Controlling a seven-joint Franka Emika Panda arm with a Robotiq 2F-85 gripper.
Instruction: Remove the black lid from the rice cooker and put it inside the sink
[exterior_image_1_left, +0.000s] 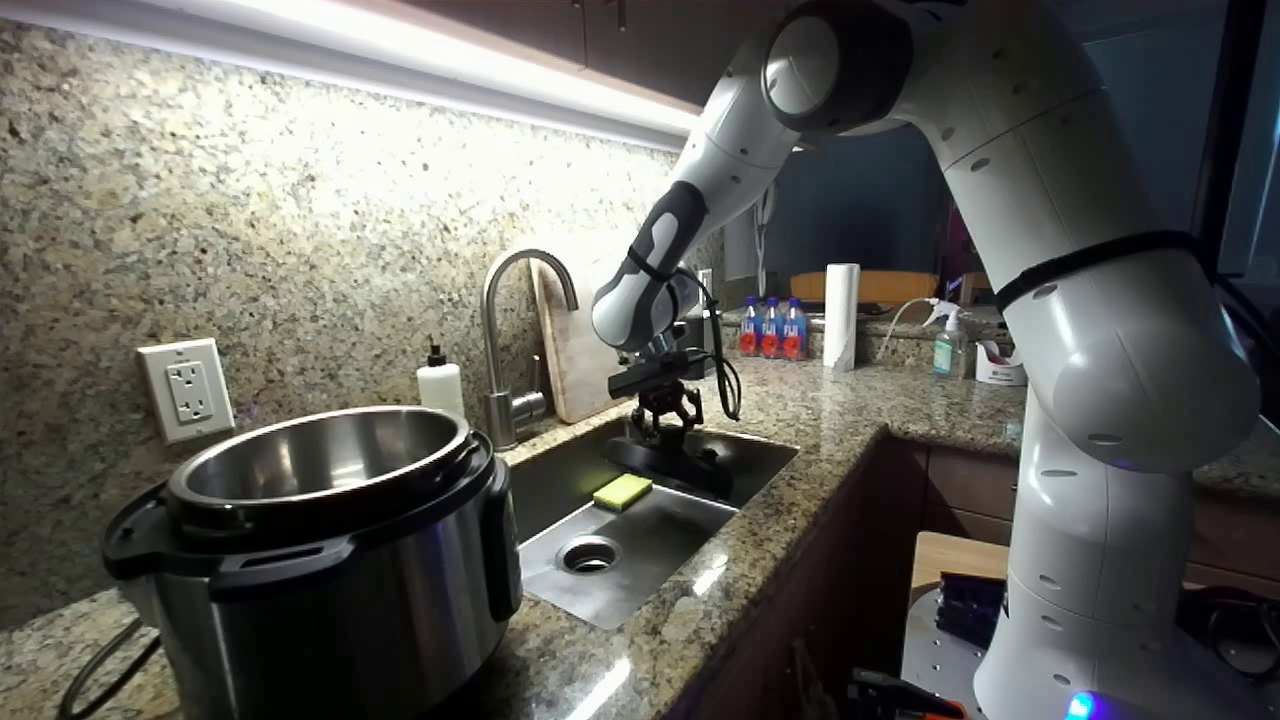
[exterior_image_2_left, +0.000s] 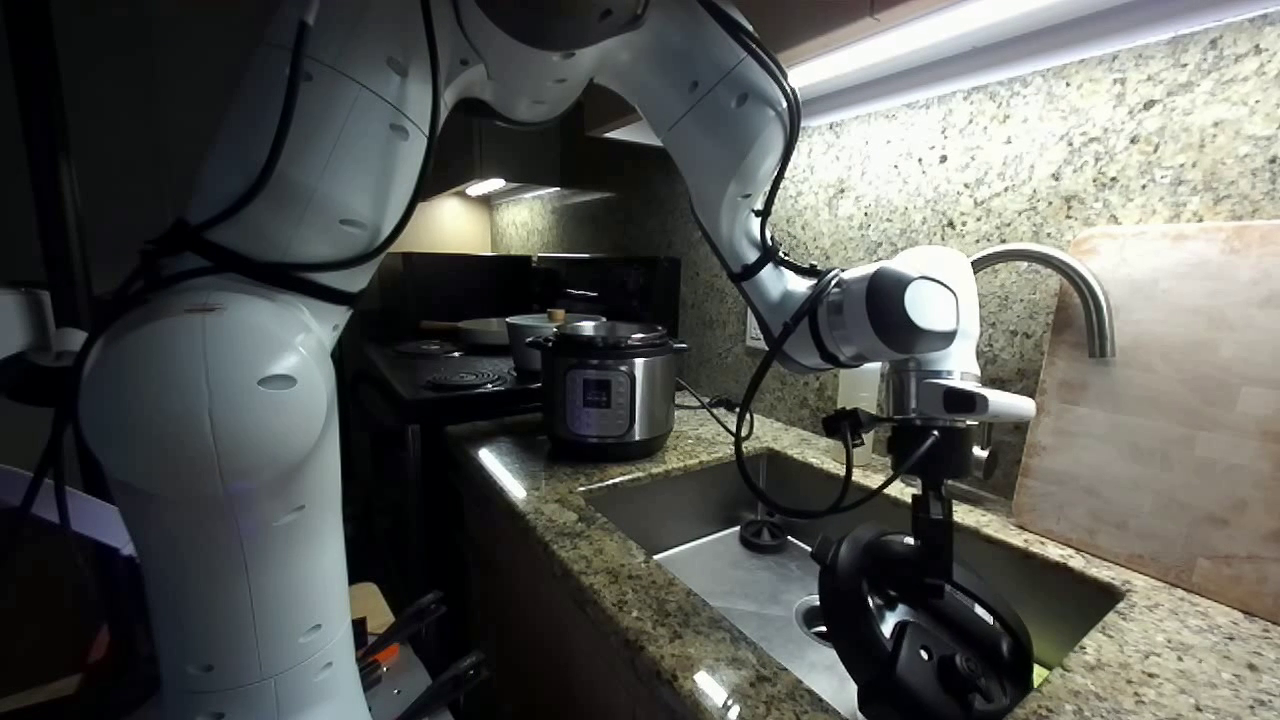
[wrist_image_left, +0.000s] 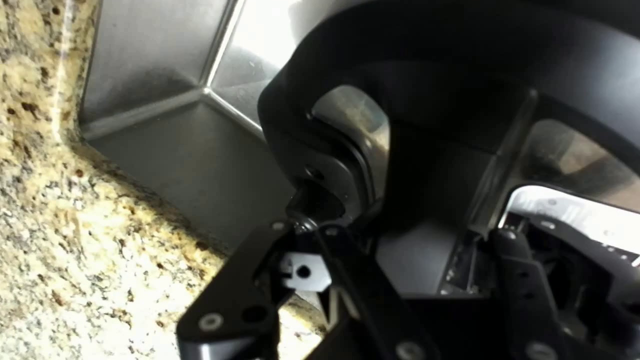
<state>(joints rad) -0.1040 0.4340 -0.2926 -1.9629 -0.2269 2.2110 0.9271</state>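
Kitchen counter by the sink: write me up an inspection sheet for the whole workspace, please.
Surface: granite counter, speckled and glossy
Job's things: black lid held in or just above the sink, contact unclear; rice cooker uncovered on the counter
Clutter: yellow sponge and round black piece in the sink
Tool: closed on the lid
Cables: black loop hanging near the tool; cord beside the cooker
Surroundings: faucet, wall outlet, three bottles

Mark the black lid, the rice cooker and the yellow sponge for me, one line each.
Black lid (wrist_image_left: 435, 125): wrist view, on its broad dark middle.
Rice cooker (exterior_image_2_left: 600, 393): in an exterior view, on its front control panel.
Yellow sponge (exterior_image_1_left: 622, 491): in an exterior view, on its top face.
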